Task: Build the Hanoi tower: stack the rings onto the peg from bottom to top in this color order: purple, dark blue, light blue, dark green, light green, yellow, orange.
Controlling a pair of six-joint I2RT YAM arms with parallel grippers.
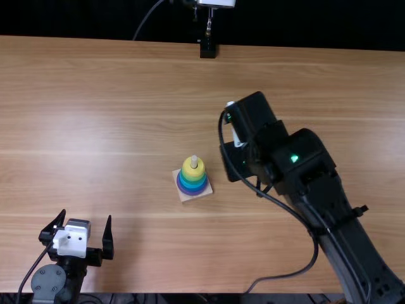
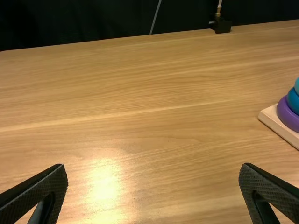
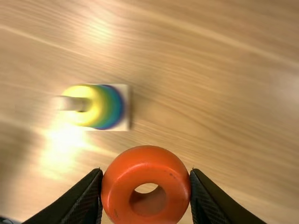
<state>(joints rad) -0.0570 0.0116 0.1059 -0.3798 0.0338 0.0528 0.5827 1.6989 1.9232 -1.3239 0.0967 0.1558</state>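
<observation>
Orange ring [image 3: 146, 162] | right gripper [image 1: 236, 163] | between its fingers, touching both

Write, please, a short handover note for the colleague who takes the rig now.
Left tool: open, empty, near the table's near edge.
Right tool: closed on the round orange ring, away from the peg.
Done: round purple ring at the bottom on the square light wooden base, blue tones above, round yellow ring on top; green rings cannot be told apart.
Left: orange onto the pale upright peg, above yellow.
</observation>
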